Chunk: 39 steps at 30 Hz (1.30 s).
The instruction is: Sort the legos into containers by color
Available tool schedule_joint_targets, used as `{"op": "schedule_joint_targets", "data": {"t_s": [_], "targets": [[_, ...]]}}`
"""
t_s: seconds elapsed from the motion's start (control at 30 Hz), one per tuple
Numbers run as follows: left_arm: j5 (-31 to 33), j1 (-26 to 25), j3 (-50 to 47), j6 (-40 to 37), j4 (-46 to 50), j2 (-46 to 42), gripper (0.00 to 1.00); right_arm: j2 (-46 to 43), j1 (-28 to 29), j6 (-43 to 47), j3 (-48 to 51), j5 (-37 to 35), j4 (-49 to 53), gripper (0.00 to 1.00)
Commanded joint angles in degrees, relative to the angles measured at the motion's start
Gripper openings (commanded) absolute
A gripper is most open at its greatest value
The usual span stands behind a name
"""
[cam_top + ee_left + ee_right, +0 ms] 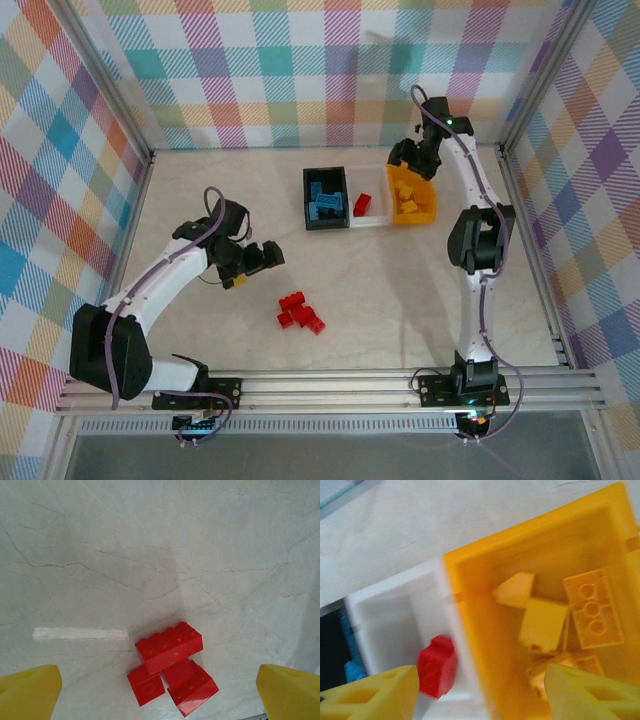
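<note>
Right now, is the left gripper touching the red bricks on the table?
Apart. The top view shows bare table between the left gripper and the red bricks.

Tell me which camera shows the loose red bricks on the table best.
The left wrist view: the red bricks sit close up, studs and stacking clear. The top external view gives them as a small cluster near the left gripper. The right wrist view looks into the white bin and yellow bin.
</note>
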<state>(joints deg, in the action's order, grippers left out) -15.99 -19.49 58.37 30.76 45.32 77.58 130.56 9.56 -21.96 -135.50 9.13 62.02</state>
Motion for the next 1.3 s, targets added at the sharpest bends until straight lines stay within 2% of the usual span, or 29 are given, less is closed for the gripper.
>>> {"op": "schedule_joint_targets", "data": {"t_s": [0.0, 0.13, 0.43, 0.63, 0.77, 1.27], "targets": [[-0.5, -0.5, 0.0, 1.1, -0.9, 0.3, 1.0, -4.7, 4.1, 3.1, 4.1, 5.6, 2.4, 0.69], [0.7, -0.6, 0.1, 1.5, -0.7, -0.4, 1.0, -7.5, 9.4, 5.6, 8.4, 8.4, 3.1, 0.7], [6.0, -0.3, -2.6, 4.6, 1.4, -4.5, 1.0, -12.7, 22.9, 9.0, 24.6, 7.9, 0.5, 0.72], [7.1, 4.5, -6.4, 7.7, 2.8, -10.5, 0.99, -15.2, 27.4, 8.3, 34.6, 10.3, -4.3, 0.75], [4.9, 7.1, -8.5, 8.6, 2.2, -12.5, 1.0, -14.9, 30.2, 10.0, 36.9, 9.9, -4.2, 0.76], [3.4, 8.6, -10.9, 9.1, 1.9, -14.1, 1.0, -13.8, 38.5, 16.2, 39.7, 4.0, -3.9, 0.78]]}}
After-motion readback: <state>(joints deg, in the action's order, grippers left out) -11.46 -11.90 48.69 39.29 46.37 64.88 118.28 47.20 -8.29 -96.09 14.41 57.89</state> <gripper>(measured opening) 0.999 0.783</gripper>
